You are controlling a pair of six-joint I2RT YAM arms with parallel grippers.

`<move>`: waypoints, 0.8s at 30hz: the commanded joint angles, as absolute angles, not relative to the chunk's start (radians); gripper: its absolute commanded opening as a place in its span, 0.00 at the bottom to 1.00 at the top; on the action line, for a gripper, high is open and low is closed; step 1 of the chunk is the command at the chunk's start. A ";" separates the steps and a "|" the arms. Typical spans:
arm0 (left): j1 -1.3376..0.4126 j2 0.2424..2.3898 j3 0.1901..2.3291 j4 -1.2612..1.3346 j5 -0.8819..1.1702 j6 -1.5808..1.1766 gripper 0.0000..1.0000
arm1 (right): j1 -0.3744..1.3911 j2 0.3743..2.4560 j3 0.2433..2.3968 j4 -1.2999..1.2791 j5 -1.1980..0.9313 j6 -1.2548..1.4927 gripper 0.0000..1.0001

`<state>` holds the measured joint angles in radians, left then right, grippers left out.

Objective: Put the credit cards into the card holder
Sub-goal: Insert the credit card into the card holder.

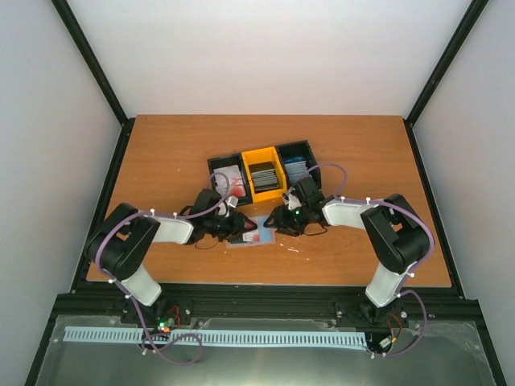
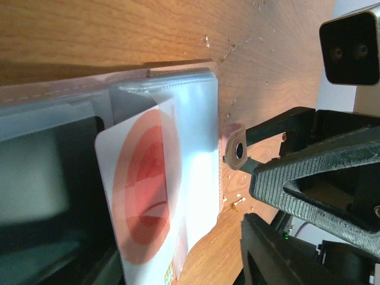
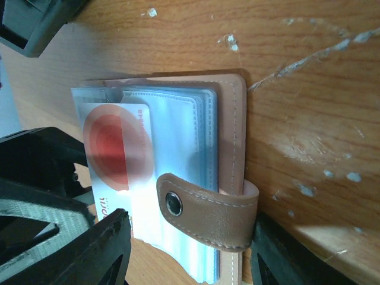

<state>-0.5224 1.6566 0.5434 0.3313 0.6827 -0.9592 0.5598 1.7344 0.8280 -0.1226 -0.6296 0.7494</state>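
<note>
The tan leather card holder (image 3: 231, 148) with a snap strap lies open and flat on the worktop (image 1: 362, 153). A white card with a red blotch (image 3: 116, 145) sits partly in its clear sleeves. At twelve o'clock from it lie stacks of white-and-red cards (image 1: 228, 182), dark cards (image 1: 265, 177) and blue cards (image 1: 296, 170).

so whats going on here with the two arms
Both arms meet over an open tan card holder on the table. A white card with a red circle sits partway in one of its clear sleeves, by the left hand. The right hand straddles the holder; whether it pinches it is unclear. More cards wait in three bins behind.
</note>
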 commanded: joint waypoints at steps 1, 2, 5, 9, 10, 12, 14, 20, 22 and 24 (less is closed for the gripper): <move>-0.532 1.566 0.572 0.165 0.609 -0.960 0.50 | 0.569 1.727 0.813 -0.123 -0.623 0.758 0.55; -0.532 1.548 0.583 0.091 0.586 -0.972 0.53 | 0.569 1.728 0.812 -0.121 -0.623 0.758 0.55; -0.532 1.496 0.617 -0.051 0.504 -0.987 0.59 | 0.569 1.726 0.809 -0.121 -0.621 0.758 0.55; -0.532 1.484 0.624 -0.082 0.484 -0.991 0.57 | 0.569 1.725 0.811 -0.121 -0.622 0.752 0.55; -0.532 1.499 0.628 -0.075 0.497 -0.990 0.54 | 0.568 1.723 0.813 -0.121 -0.623 0.751 0.55; -0.532 1.541 0.638 -0.053 0.527 -0.988 0.45 | 0.568 1.722 0.815 -0.121 -0.623 0.748 0.55; -0.532 1.578 0.653 -0.047 0.542 -0.990 0.39 | 0.569 1.722 0.816 -0.125 -0.623 0.746 0.55; -0.532 1.627 0.680 -0.036 0.560 -0.985 0.37 | 0.569 1.726 0.814 -0.126 -0.624 0.741 0.55; -0.532 1.634 0.689 -0.039 0.563 -0.982 0.37 | 0.569 1.726 0.815 -0.126 -0.625 0.741 0.55; -0.533 1.637 0.690 -0.025 0.573 -0.978 0.38 | 0.569 1.726 0.815 -0.126 -0.625 0.742 0.55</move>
<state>-0.5247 1.6142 0.6662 -0.0158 0.5663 -0.9852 0.5610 1.7344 0.8272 -0.1226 -0.6296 0.7486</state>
